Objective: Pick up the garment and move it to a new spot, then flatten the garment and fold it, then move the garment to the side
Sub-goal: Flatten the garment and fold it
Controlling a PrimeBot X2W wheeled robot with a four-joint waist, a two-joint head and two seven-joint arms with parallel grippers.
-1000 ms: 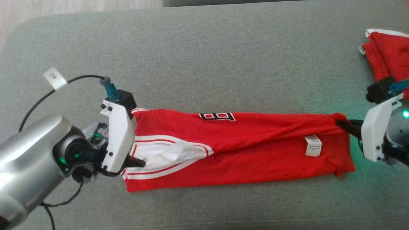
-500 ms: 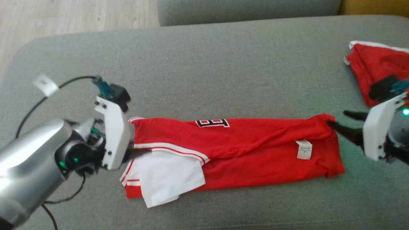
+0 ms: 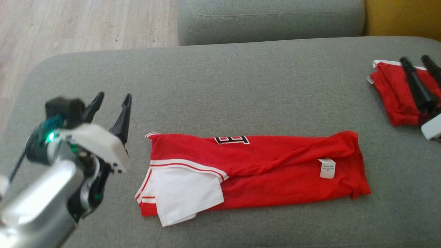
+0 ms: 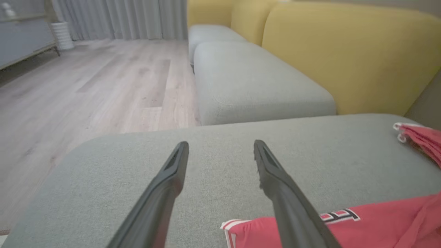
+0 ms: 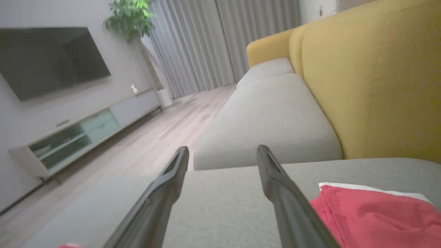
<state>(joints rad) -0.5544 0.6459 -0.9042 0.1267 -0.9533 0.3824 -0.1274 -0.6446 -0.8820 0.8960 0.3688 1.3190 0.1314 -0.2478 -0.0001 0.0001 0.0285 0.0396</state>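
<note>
Left gripper (image 3: 114, 94), right gripper (image 3: 413, 58) released garment (image 3: 268, 165), lifted away, both spread wide

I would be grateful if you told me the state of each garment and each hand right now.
Left hand: open, empty, off the jersey's left end.
Right hand: open, empty, by the second garment.
Red jersey: lying on the grey cushion, folded into a long strip, white part poking out at its left end.
Second red garment: folded, near the cushion's right side.
</note>
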